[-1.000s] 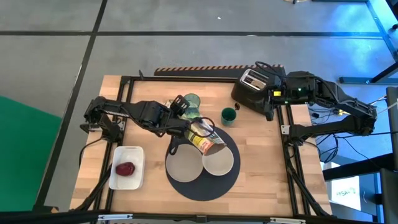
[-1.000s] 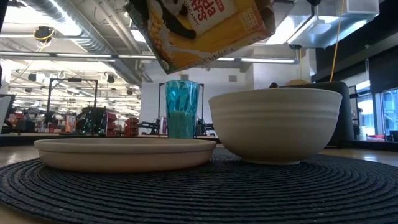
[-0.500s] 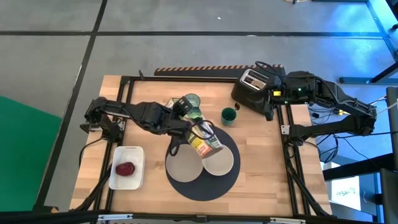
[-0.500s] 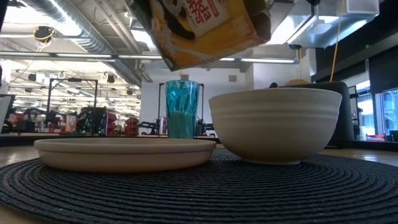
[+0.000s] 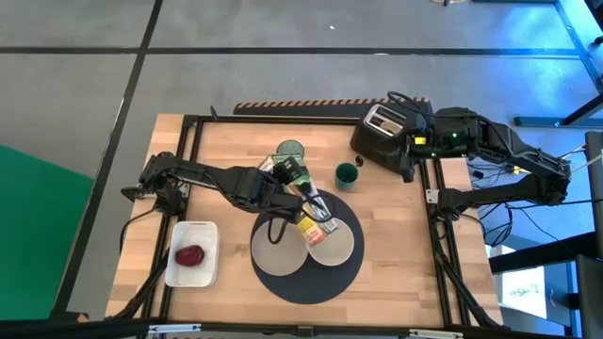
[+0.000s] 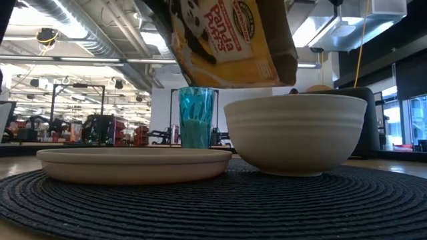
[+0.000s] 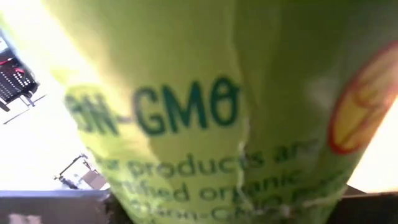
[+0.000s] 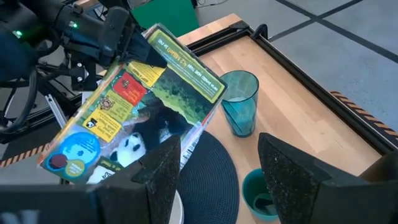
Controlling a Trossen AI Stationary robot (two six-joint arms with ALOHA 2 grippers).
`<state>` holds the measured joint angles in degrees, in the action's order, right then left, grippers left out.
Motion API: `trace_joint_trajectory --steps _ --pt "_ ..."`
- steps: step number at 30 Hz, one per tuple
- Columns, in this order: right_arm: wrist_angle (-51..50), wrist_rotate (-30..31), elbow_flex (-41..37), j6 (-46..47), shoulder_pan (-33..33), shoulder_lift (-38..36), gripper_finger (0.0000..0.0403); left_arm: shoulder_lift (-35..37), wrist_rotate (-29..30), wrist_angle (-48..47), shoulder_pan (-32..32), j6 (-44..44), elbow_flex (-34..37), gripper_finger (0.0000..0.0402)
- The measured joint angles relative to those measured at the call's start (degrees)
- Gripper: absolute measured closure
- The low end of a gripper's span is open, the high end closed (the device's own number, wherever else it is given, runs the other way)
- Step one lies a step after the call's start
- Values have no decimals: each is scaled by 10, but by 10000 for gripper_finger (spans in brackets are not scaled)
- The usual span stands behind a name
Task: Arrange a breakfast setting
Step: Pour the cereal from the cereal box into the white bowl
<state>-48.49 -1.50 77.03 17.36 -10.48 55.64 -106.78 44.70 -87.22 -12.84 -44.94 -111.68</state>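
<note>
My left gripper (image 5: 280,186) is shut on a yellow-green cereal box (image 5: 307,203), held tilted above the white bowl (image 5: 332,245); the box also shows in the right wrist view (image 8: 134,109) and the low view (image 6: 227,40). The bowl and the beige plate (image 5: 280,250) rest on the round dark-grey mat (image 5: 306,282). The pale-green tumbler (image 5: 290,153) and the small dark-green cup (image 5: 347,175) stand upright on the wood behind the mat. My right gripper (image 8: 227,180) is open and empty at the back right, beside the toaster. A spoon stands in the small cup. My left gripper holds the cereal box by its higher end (image 8: 146,43), away from the bowl, coming from the table's left. The fingers themselves are hidden by the box and the wrist. The box is lifted clear and slants down, its lower end (image 6: 267,70) just above the bowl's rim.
A dark toaster (image 5: 384,127) stands at the back right, next to my right arm. A white tray (image 5: 193,268) holding a red thing (image 5: 190,255) lies at the front left. A black frame (image 5: 188,121) runs around the wooden tabletop.
My left gripper has moved a little and turned, carrying the cereal box. The box has swung from lying broad over the mat to standing steeper and more edge-on, and its lower end has come down closer to the bowl's rim.
</note>
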Motion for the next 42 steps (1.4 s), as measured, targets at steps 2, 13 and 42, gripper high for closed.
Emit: trace_joint_trajectory --steps 2,13,42 --pt "0 0 0 0 0 0 196 0 1 0 -1 -3 0 218" --pt "0 -1 0 0 0 0 196 -1 24 -5 -27 -4 0 218" --pt "-1 -7 0 -1 0 0 196 -1 90 -3 -27 -54 1 218"
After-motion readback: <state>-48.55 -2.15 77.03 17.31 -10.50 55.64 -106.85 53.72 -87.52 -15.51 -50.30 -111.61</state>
